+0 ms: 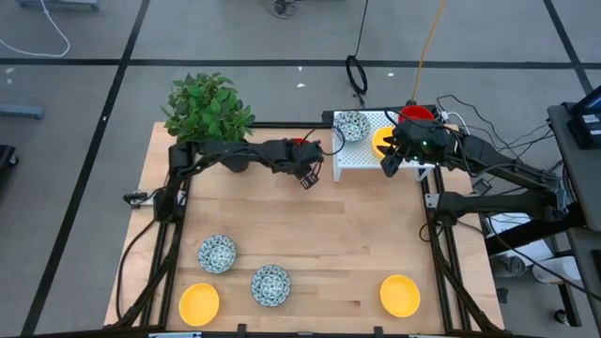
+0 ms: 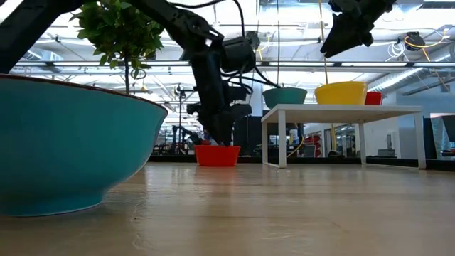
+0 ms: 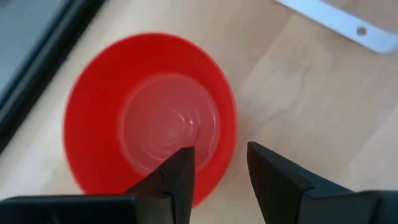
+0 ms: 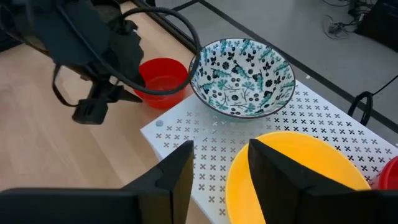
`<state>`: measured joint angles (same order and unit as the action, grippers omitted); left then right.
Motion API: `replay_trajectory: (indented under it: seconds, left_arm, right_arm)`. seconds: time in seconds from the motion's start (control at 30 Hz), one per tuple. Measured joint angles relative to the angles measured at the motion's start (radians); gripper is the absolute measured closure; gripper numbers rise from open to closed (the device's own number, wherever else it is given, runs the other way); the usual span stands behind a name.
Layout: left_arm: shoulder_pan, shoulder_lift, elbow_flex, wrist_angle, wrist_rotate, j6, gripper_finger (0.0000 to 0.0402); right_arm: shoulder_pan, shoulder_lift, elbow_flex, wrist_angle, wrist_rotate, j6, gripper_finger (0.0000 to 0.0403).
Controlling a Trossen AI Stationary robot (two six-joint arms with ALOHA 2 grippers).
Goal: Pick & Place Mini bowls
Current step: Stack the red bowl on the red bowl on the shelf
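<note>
Red and glossy, one mini bowl [image 3: 149, 115] sits on the wooden desk [image 1: 357, 235] just beside the white perforated stand [image 1: 362, 158], and the left gripper [image 3: 221, 165] is down at it. In the left wrist view the fingers [image 3: 180, 174] are slightly apart, one over the bowl's inside and the other outside its rim; they straddle the wall, and I cannot tell whether they touch it. The low view shows this bowl resting flat on the desk under the left arm.

On the stand sit a white bowl with blue-green pattern [image 4: 241, 76], a yellow bowl [image 4: 298, 177] just beside it, and another red bowl [image 1: 416, 115] at the far corner (only its edge shows in the right wrist view). The right gripper [image 4: 221, 168] hovers above the stand, near the yellow bowl's rim, its fingers parted a little and holding nothing.

Nearer the front edge of the desk lie four more mini bowls, well apart from the arms: two patterned ones [image 1: 217, 253] [image 1: 270, 284], a yellow one at the left [image 1: 199, 302] and a yellow one at the right [image 1: 400, 295]. One of them fills the left of the low view as a large teal wall [image 2: 71, 149].

A leafy green plant [image 1: 207, 108] stands at the far left corner of the desk.
</note>
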<state>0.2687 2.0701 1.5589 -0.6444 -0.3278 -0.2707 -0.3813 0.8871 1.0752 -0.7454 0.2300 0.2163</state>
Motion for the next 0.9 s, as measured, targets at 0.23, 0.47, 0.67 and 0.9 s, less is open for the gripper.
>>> replay_trajectory:
  seconds: [0.23, 0.47, 0.67, 0.9]
  left_arm:
    - [0.019, 0.038, 0.000, 0.027, 0.049, -0.002, 0.0254]
    - [0.008, 0.065, 0.000, 0.035, 0.062, 0.006, 0.0255]
    - [-0.005, 0.064, 0.000, 0.043, 0.068, 0.036, 0.0335]
    - [-0.044, 0.060, 0.000, 0.047, 0.167, 0.035, 0.0388]
  right_arm:
    - [0.000, 0.000, 0.000, 0.000, 0.001, -0.001, 0.0264]
    - [0.000, 0.000, 0.000, 0.000, 0.003, -0.023, 0.0264]
    - [0.000, 0.000, 0.000, 0.000, 0.003, -0.023, 0.0264]
    - [0.000, 0.000, 0.000, 0.000, 0.003, -0.023, 0.0264]
